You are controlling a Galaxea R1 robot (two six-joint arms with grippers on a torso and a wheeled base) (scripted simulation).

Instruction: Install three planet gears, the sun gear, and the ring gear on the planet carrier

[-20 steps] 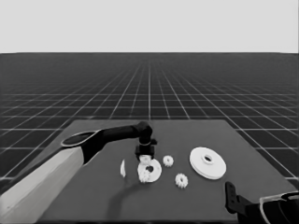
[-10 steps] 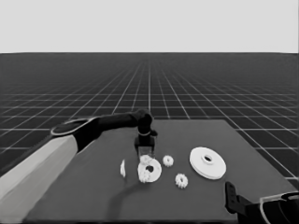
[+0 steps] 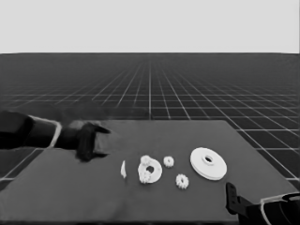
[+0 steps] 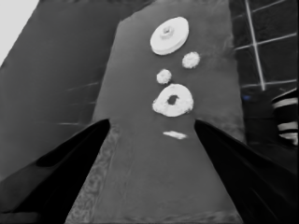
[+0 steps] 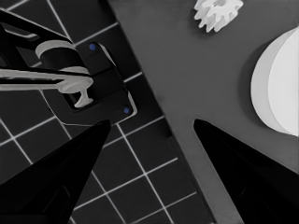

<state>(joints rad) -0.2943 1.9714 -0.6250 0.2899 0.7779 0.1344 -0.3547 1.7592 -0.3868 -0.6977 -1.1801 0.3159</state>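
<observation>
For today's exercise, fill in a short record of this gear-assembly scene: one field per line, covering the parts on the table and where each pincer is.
smaller round part: mid-table, two gears seated on it
loose gears: one beside its right, one nearer the front edge
larger round part: right of the gears, flat on the table, not installed
thin white piece: left of the smaller round part
left pincer: open, empty, over the table's left end
right pincer: open, empty, parked at the table's front right corner

The dark table (image 3: 70,187) bears two round parts, gears and a thin white piece (image 3: 123,169).
</observation>
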